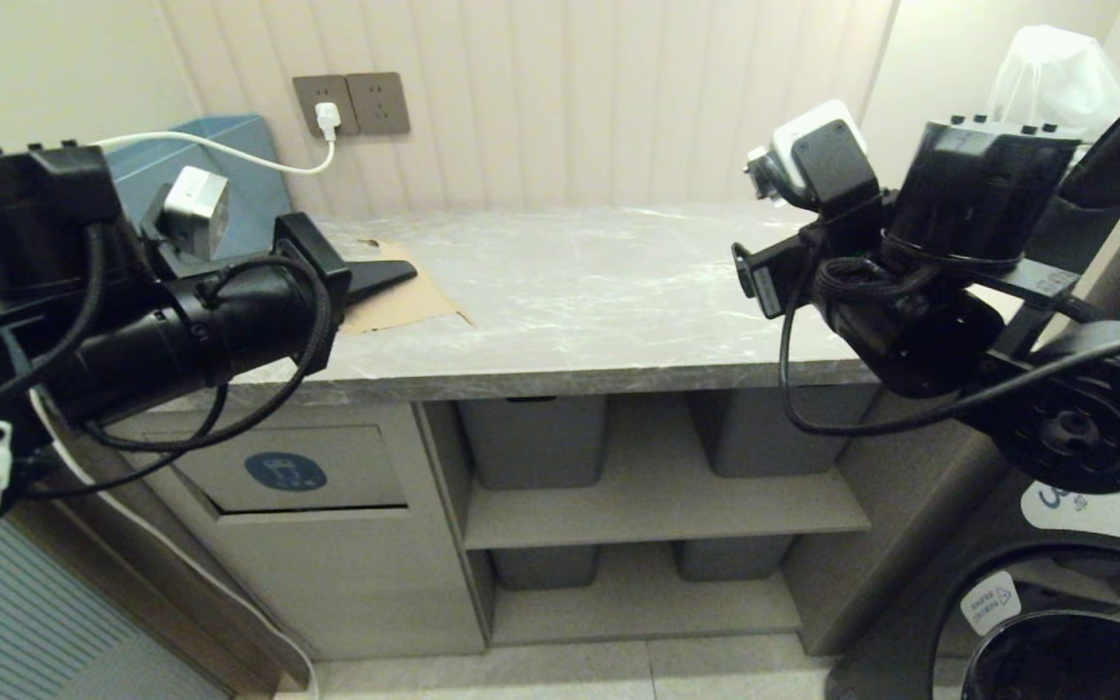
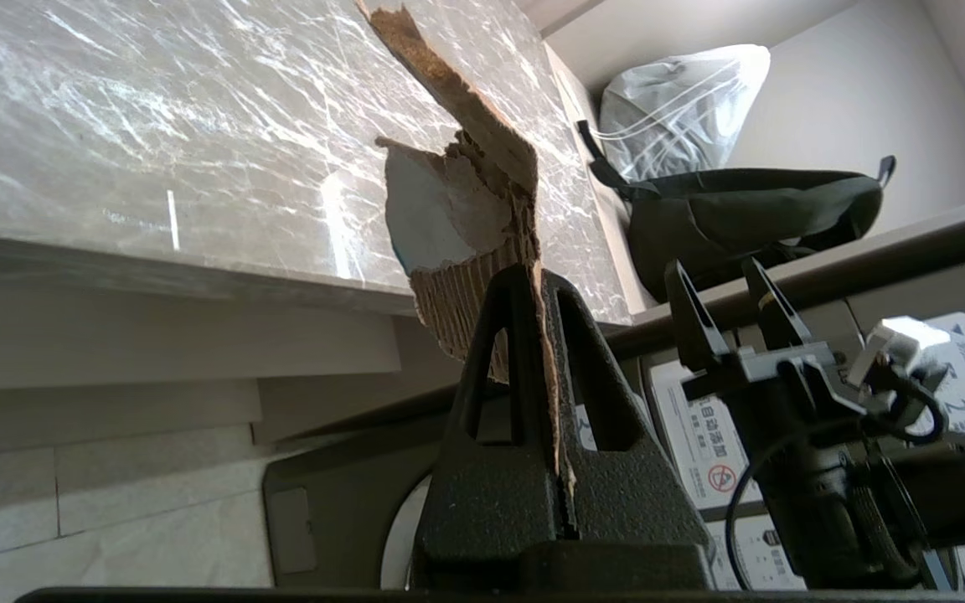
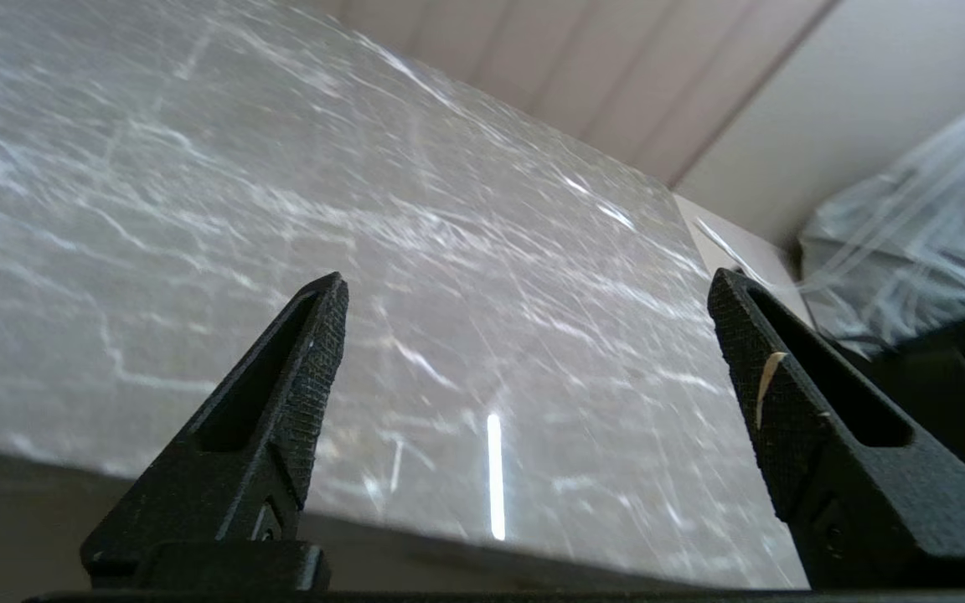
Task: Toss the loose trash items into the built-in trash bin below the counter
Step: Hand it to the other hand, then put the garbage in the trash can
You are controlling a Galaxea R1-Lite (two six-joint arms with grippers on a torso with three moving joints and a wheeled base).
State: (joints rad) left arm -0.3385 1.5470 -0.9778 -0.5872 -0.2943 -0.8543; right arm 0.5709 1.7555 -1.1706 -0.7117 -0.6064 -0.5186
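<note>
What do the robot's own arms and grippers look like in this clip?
Both arms are black, with looping black cables. The left gripper and right gripper have black, textured, wedge-shaped fingers with triangular cutouts. A boxy grey camera module sits at each wrist, and a white clip holds the left arm's cable.

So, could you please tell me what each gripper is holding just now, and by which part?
The left gripper pinches a torn brown cardboard scrap by its ragged lower edge; the right gripper is open, empty.

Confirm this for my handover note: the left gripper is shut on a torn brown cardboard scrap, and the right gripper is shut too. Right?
Not quite. The left gripper is shut on the torn brown cardboard scrap, but the right gripper is open and holds nothing, as the right wrist view shows.
</note>
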